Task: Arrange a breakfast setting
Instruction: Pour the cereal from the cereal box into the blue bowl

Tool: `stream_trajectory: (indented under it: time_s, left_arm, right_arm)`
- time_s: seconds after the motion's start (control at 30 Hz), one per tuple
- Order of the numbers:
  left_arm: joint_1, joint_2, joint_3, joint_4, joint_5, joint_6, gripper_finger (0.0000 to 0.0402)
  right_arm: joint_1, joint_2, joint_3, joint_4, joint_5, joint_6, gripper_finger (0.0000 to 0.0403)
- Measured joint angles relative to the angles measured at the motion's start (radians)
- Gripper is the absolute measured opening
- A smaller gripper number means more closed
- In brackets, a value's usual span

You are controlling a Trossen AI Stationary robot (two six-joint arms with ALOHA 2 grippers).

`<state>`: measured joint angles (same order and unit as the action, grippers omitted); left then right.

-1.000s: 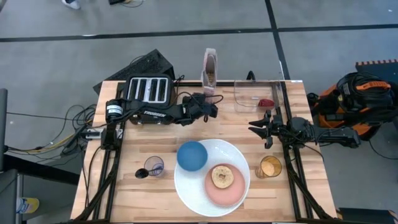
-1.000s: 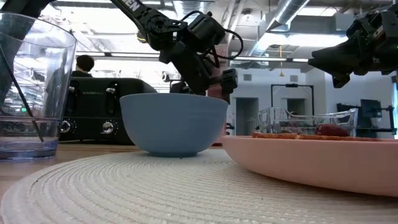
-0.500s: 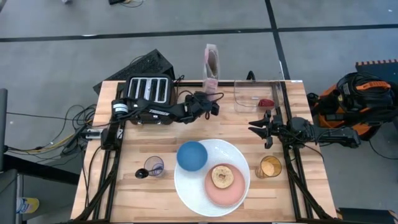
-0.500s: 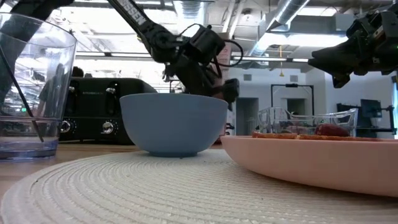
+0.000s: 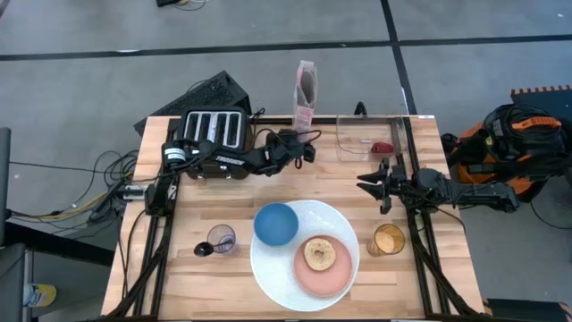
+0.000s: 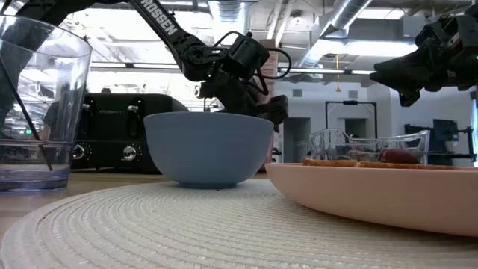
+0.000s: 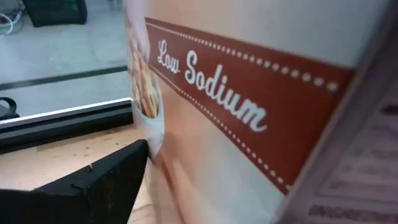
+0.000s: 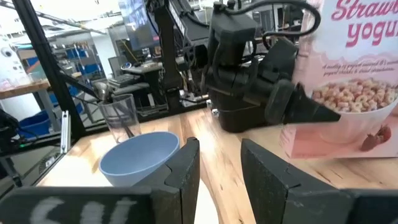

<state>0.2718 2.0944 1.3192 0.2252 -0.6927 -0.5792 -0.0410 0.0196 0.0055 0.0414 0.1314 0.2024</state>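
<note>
As my left claw (image 5: 302, 150) closes around the cereal box (image 5: 305, 93) at the bench's far edge, I cannot tell its grip; pouring into the blue bowl (image 5: 275, 224) likely follows.

both arms are dark, near-black jointed links with loose black cables looping beside them. the left arm (image 6: 172, 33) carries white block lettering along one link (only "rossen" shows in the low view). the left pincer (image 5: 304, 150) is boxy and black. the right pincer (image 5: 374, 183) ends in two flat, matte black fingers (image 8: 180, 168) with squared, angular edges.
</note>
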Motion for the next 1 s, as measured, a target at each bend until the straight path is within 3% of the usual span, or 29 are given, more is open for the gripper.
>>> stream_trajectory:
  time_s: [0.47,0.73,1.0]
  left_arm:
    - [0.004,-0.001,0.0,0.025,-0.004,0.049,0.0211]
    - [0.005,-0.009,-0.001,0.025,0.01,0.038,0.0203]
    - [0.007,-0.045,-0.002,0.005,0.108,0.176,0.0193]
  right_arm:
    - [0.0,0.0,0.0,-0.002,0.0,0.0,0.0139]
    - [0.0,0.0,0.0,-0.002,0.0,0.0,0.0139]
    - [0.0,0.0,0.0,-0.003,0.0,0.0,0.0139]
